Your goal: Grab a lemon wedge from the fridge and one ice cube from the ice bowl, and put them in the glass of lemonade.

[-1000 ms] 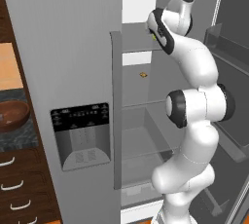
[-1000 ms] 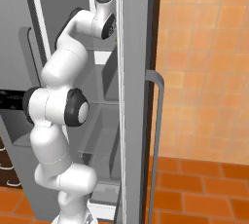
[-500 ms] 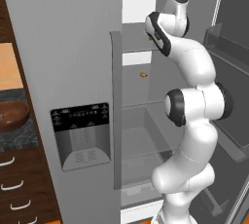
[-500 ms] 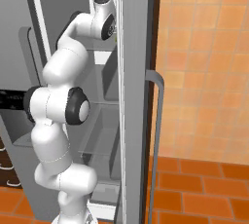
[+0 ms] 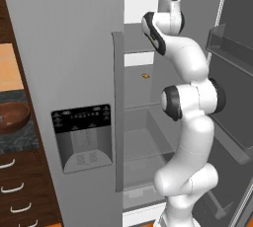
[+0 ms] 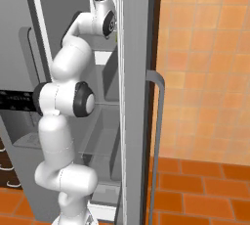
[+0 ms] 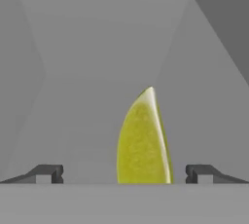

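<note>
In the hand view the lemon wedge (image 7: 143,140), yellow-green with a pale rind edge, stands on a grey shelf of the fridge (image 5: 74,48). My gripper (image 7: 124,173) is open; the wedge sits between its dark fingertips (image 7: 48,173), nearer the right one, and touches neither. The arm reaches high into the open right half of the fridge (image 6: 136,72). At the far left, on the dark counter, rests the reddish-brown ice bowl (image 5: 12,116). The ice cube and the glass of lemonade are out of view.
The opened fridge door with its shelves (image 5: 232,53) stands close to the arm's right. A small orange-yellow item (image 5: 146,76) lies on a lower shelf. Dark wooden drawers (image 5: 20,191) sit under the counter. An orange tiled wall (image 6: 205,62) is to the right.
The hand has shifted a little to the left in the left base view, deeper into the fridge. The jaws have stayed open.
</note>
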